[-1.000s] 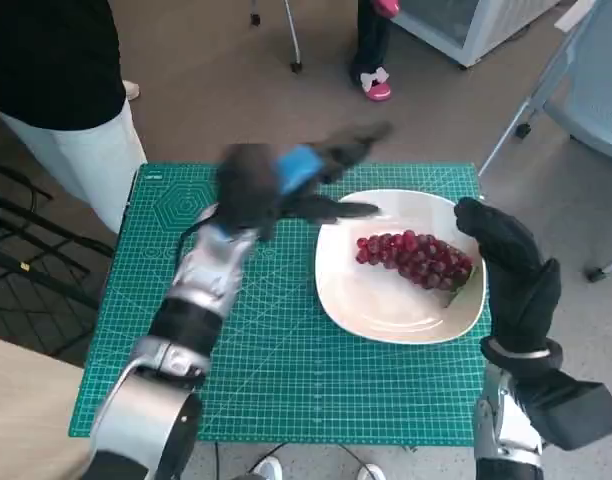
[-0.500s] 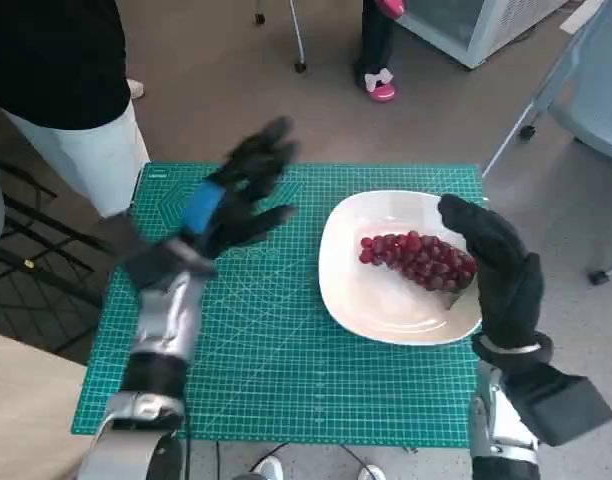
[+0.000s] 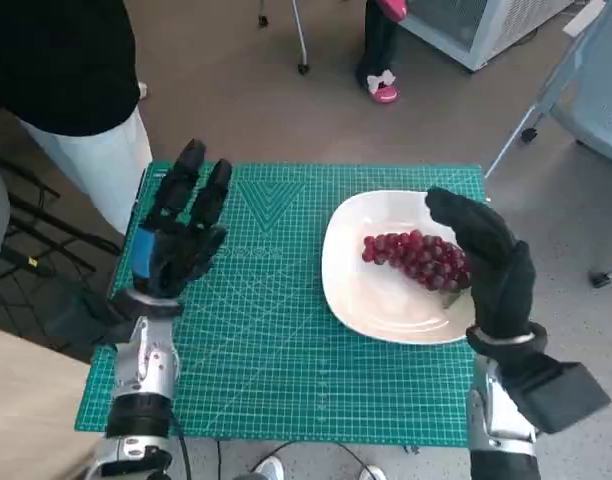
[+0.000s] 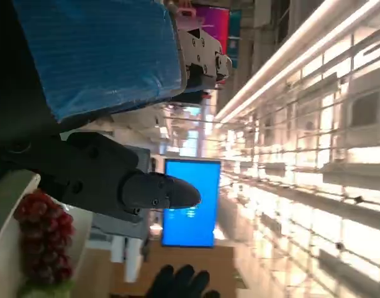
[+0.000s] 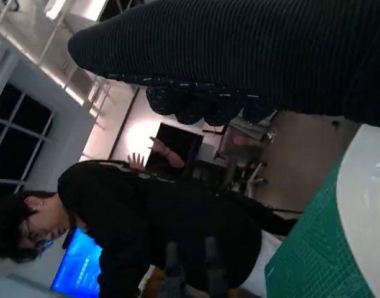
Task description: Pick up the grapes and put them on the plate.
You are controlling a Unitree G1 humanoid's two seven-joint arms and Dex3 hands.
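The grapes (image 3: 418, 258) lie on the white plate (image 3: 371, 300), a dark red bunch resting in the half of the plate that is nearer to the right hand (image 3: 486, 262). The plate stands on the green cutting mat (image 3: 276, 350) that covers the worktop, on the robot's right side of it.

The right hand, in its black knitted glove, is raised at the plate's outer edge, just beside the bunch; its fingers are apart and it holds nothing, but from the head view I cannot tell whether the glove touches the grapes. In the right wrist view the glove (image 5: 252, 56) is a dark band, and beneath it a part of the plate's white rim (image 5: 364, 198) and a strip of the green mat (image 5: 308, 261) show.

The left hand (image 3: 171, 245) is well apart from the plate, over the far left part of the mat – its black fingers are spread and extended, the blue tape shows on its back, and it is empty. In the left wrist view the blue-taped back (image 4: 97, 53) fills one corner, one black finger (image 4: 146, 189) reaches out, and the grapes (image 4: 47, 236) appear beyond it on the plate.

A person in a black top and white trousers (image 3: 76, 110) stands near the mat's far left corner. In the right wrist view a person in a black top (image 5: 146, 223) is also seen.
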